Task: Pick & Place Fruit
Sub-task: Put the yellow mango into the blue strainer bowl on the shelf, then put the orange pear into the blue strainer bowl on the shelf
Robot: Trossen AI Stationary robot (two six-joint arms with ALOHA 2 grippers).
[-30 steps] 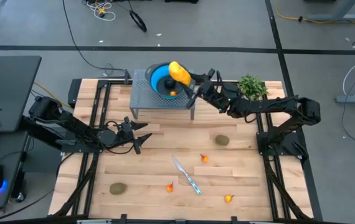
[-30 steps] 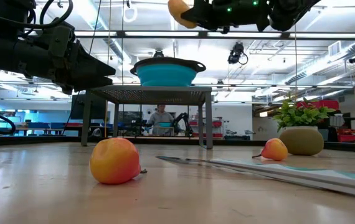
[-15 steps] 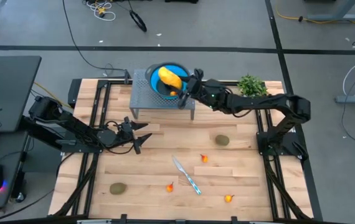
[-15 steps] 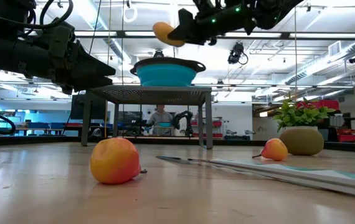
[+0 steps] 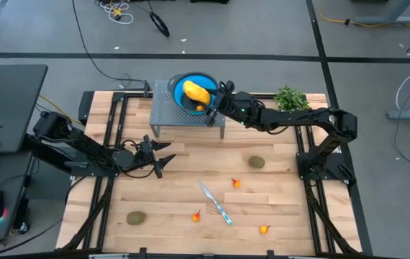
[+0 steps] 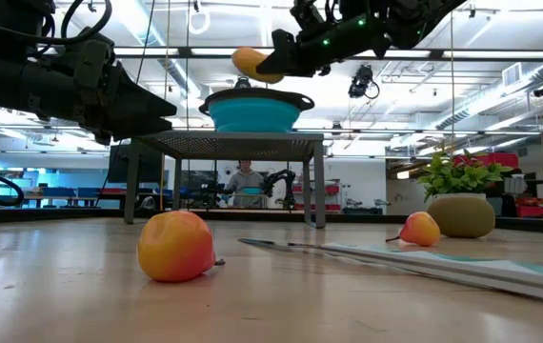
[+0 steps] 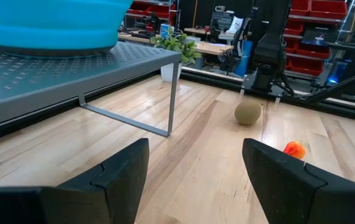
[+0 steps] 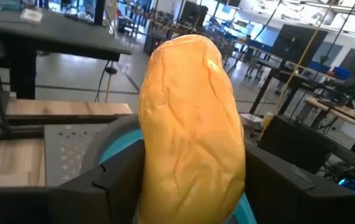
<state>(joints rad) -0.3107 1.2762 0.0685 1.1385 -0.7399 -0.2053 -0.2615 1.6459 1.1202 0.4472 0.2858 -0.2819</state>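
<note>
**Yellow fruit over the bowl: a release that could miss**

The right gripper [image 5: 214,105] reaches left over the far side of the table and grasps the yellow fruit [image 5: 196,93], one finger on each side of it in the right wrist view; the low view shows the fruit [image 6: 251,63] hanging clear above the blue bowl [image 6: 257,112], not touching it; the bowl sits on a grey stand [image 5: 163,109] at the far edge. The left gripper [image 5: 159,160] waits low over the left middle of the table, fingers spread, holding nothing.

The main risk, as I judge it, is the drop itself; the fruit is oblong and lies crosswise, so if let go from this height it may strike the rim [image 5: 177,86], bounce, and roll off the stand to the table or the floor; a bowl this light-looking could also shift or tip under the knock. A second risk is the fingers; if they part only slightly the fruit may cling to one pad and fall askew; if the arm pulls back low, a finger may catch the rim and drag the bowl toward the stand's right edge.

Left on the table are two brownish ovals [image 5: 256,162] [image 5: 136,216] and three orange pieces [image 5: 235,183] [image 5: 196,215] [image 5: 264,229]; the knife [image 5: 216,202] lies between them and could be nudged in later picks.
</note>
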